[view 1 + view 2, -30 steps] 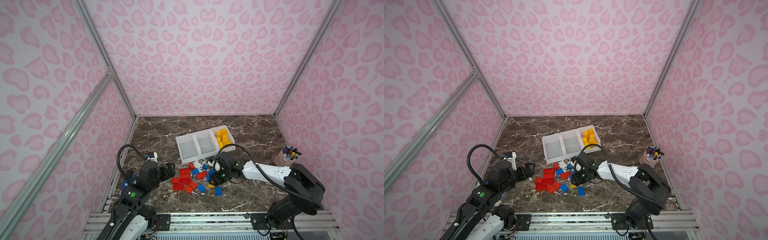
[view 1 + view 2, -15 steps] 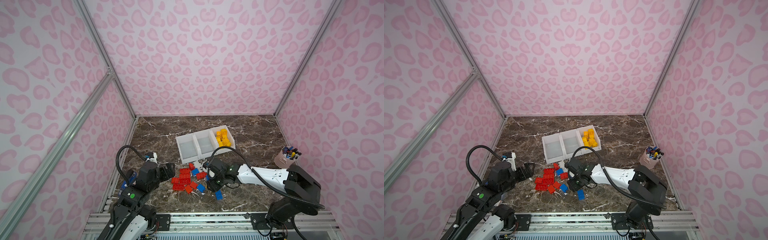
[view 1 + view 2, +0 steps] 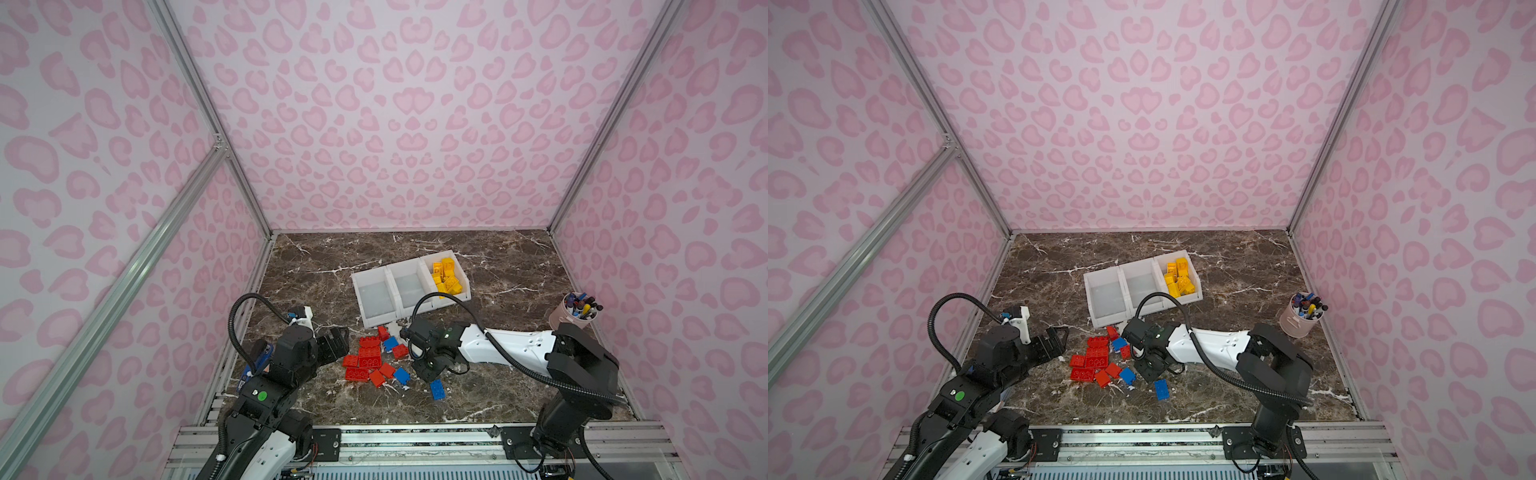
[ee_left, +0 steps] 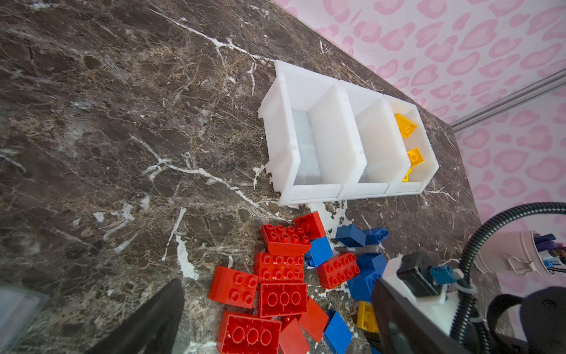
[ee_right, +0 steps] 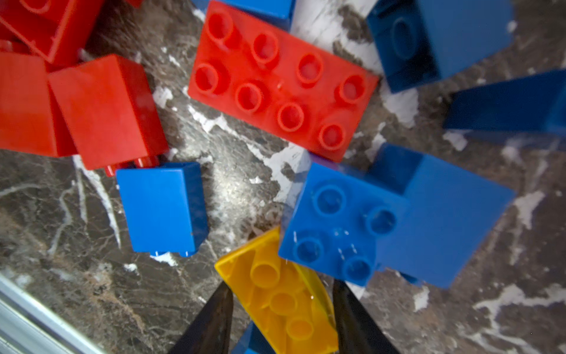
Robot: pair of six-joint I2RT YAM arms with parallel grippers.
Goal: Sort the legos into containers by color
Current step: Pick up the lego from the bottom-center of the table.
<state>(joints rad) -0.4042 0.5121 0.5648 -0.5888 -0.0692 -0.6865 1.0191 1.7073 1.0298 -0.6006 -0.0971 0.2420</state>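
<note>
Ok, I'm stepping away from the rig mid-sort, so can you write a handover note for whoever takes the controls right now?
Left pincer: open, empty, beside the red bricks.
Right pincer: low over the pile, straddling a loose yellow brick; grip not confirmed.
Done: yellow bricks lie in the end bin nearest the pen cup.
Left: that yellow brick, then all red and blue bricks, loose on the table. The middle bin and far-end bin are empty.
</note>
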